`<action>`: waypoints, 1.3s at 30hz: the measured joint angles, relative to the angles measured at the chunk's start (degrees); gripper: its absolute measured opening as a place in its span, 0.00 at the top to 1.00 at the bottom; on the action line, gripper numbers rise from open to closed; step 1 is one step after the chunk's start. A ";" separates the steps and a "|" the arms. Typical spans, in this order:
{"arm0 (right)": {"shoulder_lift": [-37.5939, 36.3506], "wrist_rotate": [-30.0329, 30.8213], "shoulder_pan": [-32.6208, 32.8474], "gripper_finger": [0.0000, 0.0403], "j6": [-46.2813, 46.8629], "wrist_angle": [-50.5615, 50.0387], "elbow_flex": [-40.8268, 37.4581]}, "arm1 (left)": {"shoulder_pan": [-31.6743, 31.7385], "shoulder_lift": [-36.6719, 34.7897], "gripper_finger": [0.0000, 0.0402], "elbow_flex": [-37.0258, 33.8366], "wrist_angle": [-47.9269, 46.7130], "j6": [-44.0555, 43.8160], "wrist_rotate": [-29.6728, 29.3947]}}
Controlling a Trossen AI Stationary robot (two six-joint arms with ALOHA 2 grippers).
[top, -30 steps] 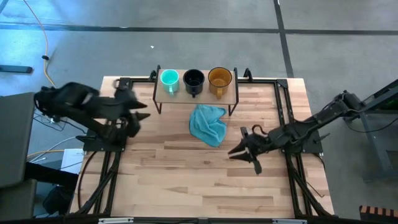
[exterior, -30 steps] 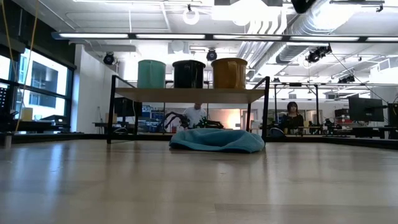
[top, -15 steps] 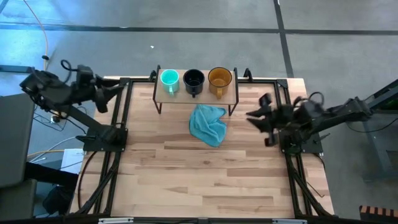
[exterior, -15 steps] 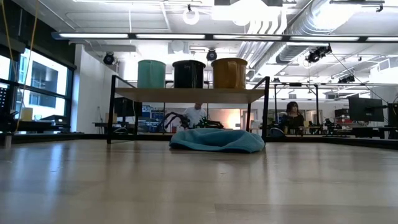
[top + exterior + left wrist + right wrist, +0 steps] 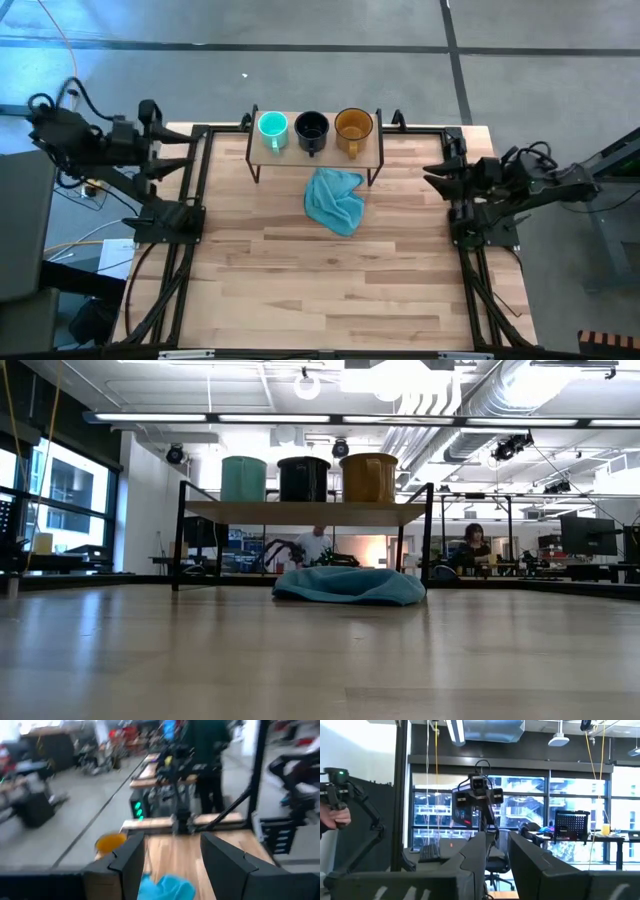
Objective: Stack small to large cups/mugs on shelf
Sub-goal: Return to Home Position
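Mugs (image 5: 312,127) on shelf (image 5: 366,159), well apart from left claw (image 5: 182,151), right claw (image 5: 436,171)

Light-wood shelf (image 5: 290,158) stands on thin black legs. On it, upright in one row: teal-green mug (image 5: 272,127), dark mug (image 5: 312,127), amber mug (image 5: 353,125).

The left arm (image 5: 95,145) and right arm (image 5: 520,182) are matte black, jointed, cable-looped, each with 2 flat angular fingers (image 5: 131,862).
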 joint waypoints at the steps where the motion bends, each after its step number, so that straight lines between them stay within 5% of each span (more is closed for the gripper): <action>1: -0.47 0.00 0.00 0.82 -0.04 -0.39 0.00 | 0.00 -0.50 0.55 -0.02 1.36 1.52 1.57; 10: -4.18 -1.79 0.02 0.82 -0.04 -2.14 0.00 | 0.00 -7.26 0.55 -8.31 22.93 15.97 25.43; 26: -8.16 -9.58 0.02 0.82 4.89 -4.00 0.00 | 0.02 -26.45 0.55 -56.39 75.24 14.34 24.56; 32: -8.10 -10.65 0.02 0.82 12.68 -11.42 0.00 | 0.04 -28.31 0.55 -63.42 84.46 14.37 24.98; 39: -8.05 -14.12 0.02 0.82 12.59 -10.75 0.00 | 0.05 -25.69 0.55 -63.76 84.51 11.50 29.01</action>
